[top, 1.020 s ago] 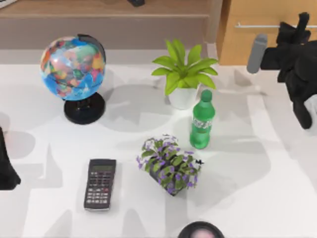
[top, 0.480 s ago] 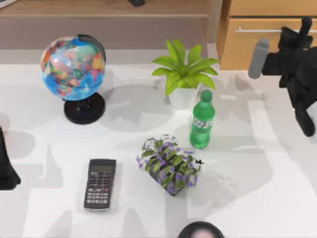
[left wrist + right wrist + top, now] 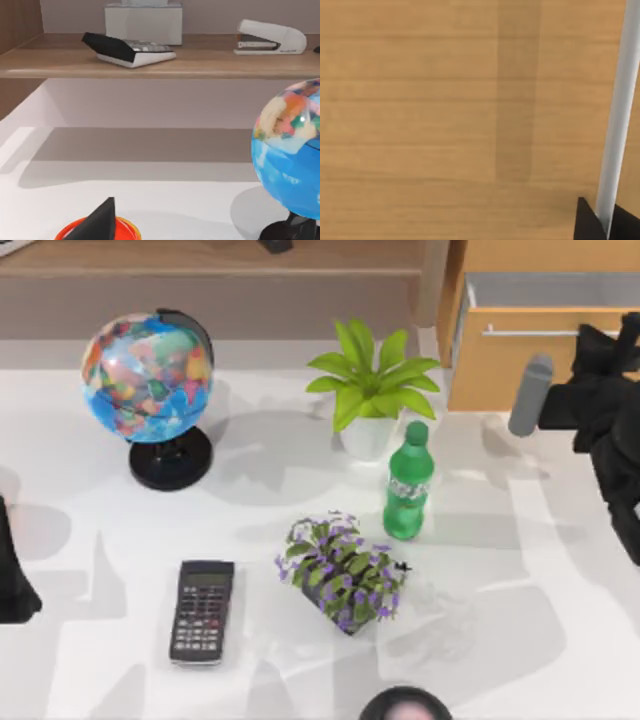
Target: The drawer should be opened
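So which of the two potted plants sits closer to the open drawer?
The green leafy plant in the white pot, at the table's back beside the drawer. The purple-flowered plant sits farther forward, past the green bottle.

You've got a white table [image 3: 120,660] carrying a globe [image 3: 148,380], potted plant [image 3: 370,390], green bottle [image 3: 407,483], purple flower pot [image 3: 342,575], calculator [image 3: 202,610]. Wooden shelf [image 3: 150,62] holds a stapler [image 3: 270,37].

Office: stapler [image 3: 270,38], calculator [image 3: 202,611], globe [image 3: 148,375]

globe [image 3: 148,377] left | bottle [image 3: 407,495] centre, before potted plant [image 3: 370,390] | drawer [image 3: 520,355] behind, seemingly right
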You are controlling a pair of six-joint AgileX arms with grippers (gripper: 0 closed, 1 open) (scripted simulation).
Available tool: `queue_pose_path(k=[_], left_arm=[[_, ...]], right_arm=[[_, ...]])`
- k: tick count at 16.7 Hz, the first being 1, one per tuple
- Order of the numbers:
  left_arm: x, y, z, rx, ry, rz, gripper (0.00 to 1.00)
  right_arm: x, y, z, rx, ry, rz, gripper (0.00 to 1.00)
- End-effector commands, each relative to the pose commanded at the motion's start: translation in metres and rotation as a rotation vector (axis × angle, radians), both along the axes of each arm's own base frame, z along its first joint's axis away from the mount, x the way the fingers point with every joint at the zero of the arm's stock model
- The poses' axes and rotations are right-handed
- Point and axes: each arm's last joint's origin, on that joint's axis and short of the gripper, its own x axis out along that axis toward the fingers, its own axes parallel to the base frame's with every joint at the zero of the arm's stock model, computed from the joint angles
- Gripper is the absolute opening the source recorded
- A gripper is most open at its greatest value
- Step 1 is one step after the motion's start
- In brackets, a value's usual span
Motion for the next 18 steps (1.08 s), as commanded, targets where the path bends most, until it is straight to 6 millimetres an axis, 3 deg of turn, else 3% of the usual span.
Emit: queue_pose_path(k=[4, 11, 16, 18], left_arm=[[0.000, 0.000, 0.000, 0.000, 0.000, 0.000, 1.00], [0.000, 0.000, 0.000, 0.000, 0.000, 0.000, 1.00], [0.000, 0.000, 0.000, 0.000, 0.000, 0.000, 1.00], [0.000, 0.000, 0.000, 0.000, 0.000, 0.000, 1.00]], right_arm=[[-0.003, 0.000, 0.001, -0.001, -0.004, -0.001, 0.00], [-0.060, 0.000, -0.001, -0.001, 0.006, -0.002, 0.00], [-0.062, 0.000, -0.001, -0.001, 0.003, -0.002, 0.00], [-0.071, 0.001, 0.000, -0.003, -0.005, -0.003, 0.00]])
